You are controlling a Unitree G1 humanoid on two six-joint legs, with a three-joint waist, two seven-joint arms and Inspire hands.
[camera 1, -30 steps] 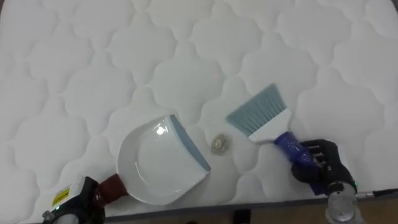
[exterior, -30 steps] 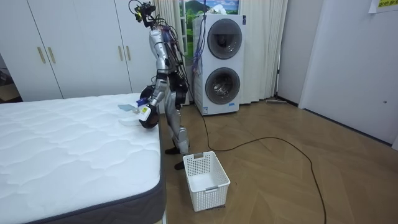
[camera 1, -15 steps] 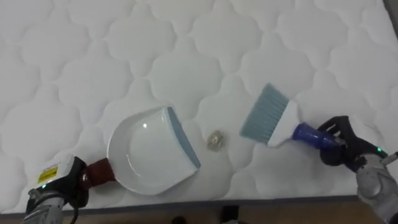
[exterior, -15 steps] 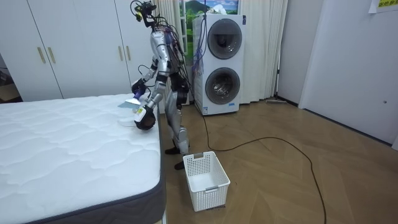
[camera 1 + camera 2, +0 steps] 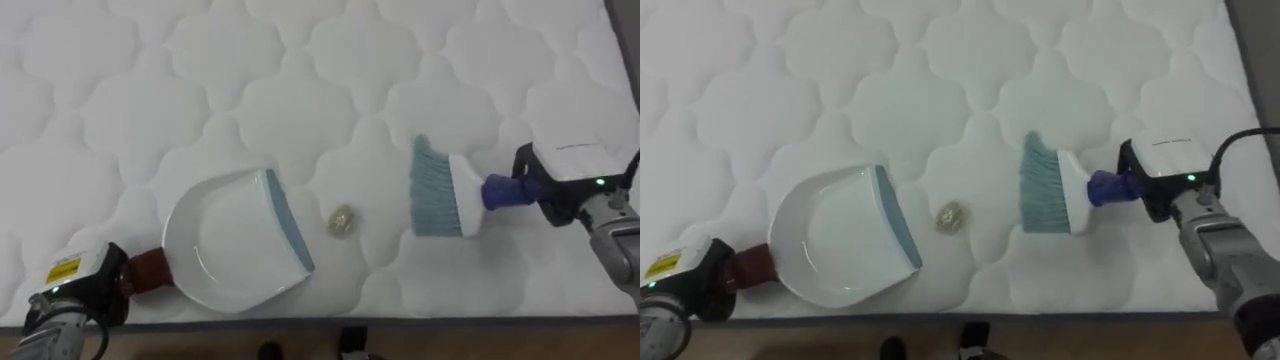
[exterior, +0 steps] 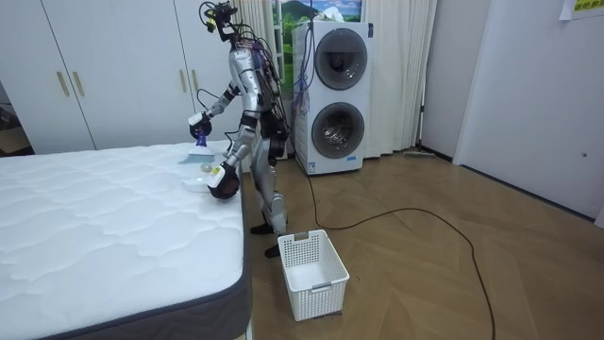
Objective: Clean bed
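Observation:
A white dustpan [image 5: 232,240] with a blue-grey lip and a dark red handle lies on the white quilted mattress [image 5: 250,90] near its front edge. My left hand [image 5: 85,290] is shut on that handle at the lower left. A small crumpled scrap [image 5: 341,221] lies just right of the pan's lip. To the right of the scrap, a brush [image 5: 440,188] with pale blue bristles and a blue handle is held with its bristles pointing left. My right hand [image 5: 555,190] is shut on the brush handle. In the room view I stand at the bed's corner [image 6: 226,179].
The mattress edge [image 5: 400,318] runs along the bottom of the eye views, with floor beyond. In the room view a white laundry basket [image 6: 314,272] stands on the wooden floor by the bed, and stacked washing machines [image 6: 338,94] stand behind me.
My right hand has lifted and swung the brush to the right, turning its bristles from up-left to pointing left. The view has shifted; dustpan and scrap keep their places on the mattress.

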